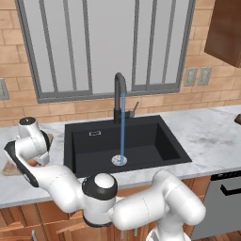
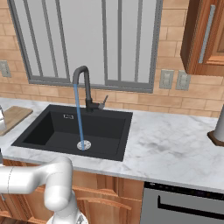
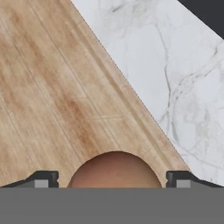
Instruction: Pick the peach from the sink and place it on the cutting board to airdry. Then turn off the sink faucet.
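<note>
Wood grain fills most of the hand view: the board (image 3: 57, 96) lies right under the gripper (image 3: 113, 179), its long edge running diagonally against the marble counter (image 3: 183, 87). The peach (image 3: 114, 170) sits between the two fingertips, which stand apart on either side of it with a small gap on each side. Whether they are pinching it or have just let go, I cannot tell from these pictures.

From the left base view the arm reaches over the counter's left end, beside the sink (image 1: 141, 141), with the fruit a small orange spot low by the hand. Water runs from the faucet (image 1: 119, 94) to the drain (image 1: 119, 160).

As I judge it, the step in hand is setting the fruit down. It looks close to the wood, away from the edge, which is a good spot. Spread the jaws gently and lift straight up, so the round fruit is not nudged into a roll toward the edge. Then go for the slim lever (image 1: 134, 108) at the faucet's base.
</note>
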### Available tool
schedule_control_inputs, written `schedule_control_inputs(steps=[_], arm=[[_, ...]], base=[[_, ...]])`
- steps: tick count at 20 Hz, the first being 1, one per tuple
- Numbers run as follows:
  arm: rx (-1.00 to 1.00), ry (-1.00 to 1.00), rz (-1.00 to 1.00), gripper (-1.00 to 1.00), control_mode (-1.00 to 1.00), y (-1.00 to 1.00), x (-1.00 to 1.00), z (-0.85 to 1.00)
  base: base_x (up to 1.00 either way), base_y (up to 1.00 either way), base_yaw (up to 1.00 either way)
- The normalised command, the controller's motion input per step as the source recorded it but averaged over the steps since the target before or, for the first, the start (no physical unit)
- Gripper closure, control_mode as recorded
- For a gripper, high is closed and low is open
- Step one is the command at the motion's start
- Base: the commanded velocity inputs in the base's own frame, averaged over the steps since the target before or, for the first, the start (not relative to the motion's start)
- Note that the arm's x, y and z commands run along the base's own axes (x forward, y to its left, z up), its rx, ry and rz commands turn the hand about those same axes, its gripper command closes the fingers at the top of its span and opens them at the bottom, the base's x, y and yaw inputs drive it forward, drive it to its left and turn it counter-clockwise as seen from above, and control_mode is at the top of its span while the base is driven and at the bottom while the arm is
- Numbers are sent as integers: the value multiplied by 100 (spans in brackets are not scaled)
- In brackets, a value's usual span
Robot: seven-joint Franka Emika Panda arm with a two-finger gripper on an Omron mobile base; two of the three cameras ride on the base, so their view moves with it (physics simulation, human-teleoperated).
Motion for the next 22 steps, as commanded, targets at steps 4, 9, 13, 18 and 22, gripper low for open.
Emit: schedule_control_inputs(steps=[4, 9, 13, 18, 22], arm=[[0, 0, 0, -100, -100, 0, 0, 10], [0, 0, 0, -100, -100, -1, 0, 27], [0, -3, 0, -100, -100, -5, -11, 37], [0, -7, 0, -100, -100, -19, -31, 36], [0, -12, 5, -100, -100, -44, -52, 23]], base=[[0, 0, 0], [0, 0, 0], [0, 0, 0], [0, 0, 0], [0, 0, 0]])
